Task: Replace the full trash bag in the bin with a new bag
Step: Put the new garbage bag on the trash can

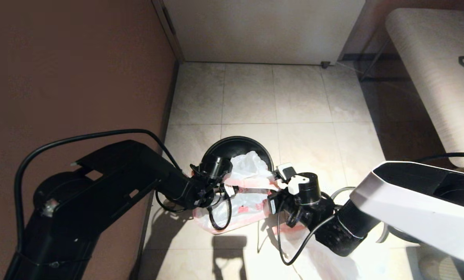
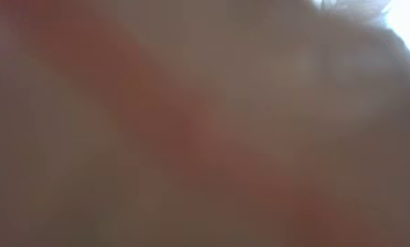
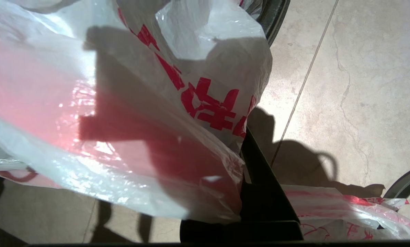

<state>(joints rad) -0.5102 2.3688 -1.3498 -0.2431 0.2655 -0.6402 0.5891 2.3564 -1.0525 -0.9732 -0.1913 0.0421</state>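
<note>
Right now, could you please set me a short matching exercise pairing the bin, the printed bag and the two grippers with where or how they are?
Things:
1. round black plastic bin
2. white plastic bag with red print
3. left gripper
4. right gripper

States:
A. shut on the bag
B. open, at the bag's other side
C. on the tiled floor, beyond the grippers
D. stretched between the grippers

Pairs: 1-C, 2-D, 3-B, 4-A

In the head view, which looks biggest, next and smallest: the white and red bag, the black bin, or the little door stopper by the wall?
1. white and red bag
2. black bin, partly hidden by the bag, so unsure
3. door stopper, farthest away
</note>
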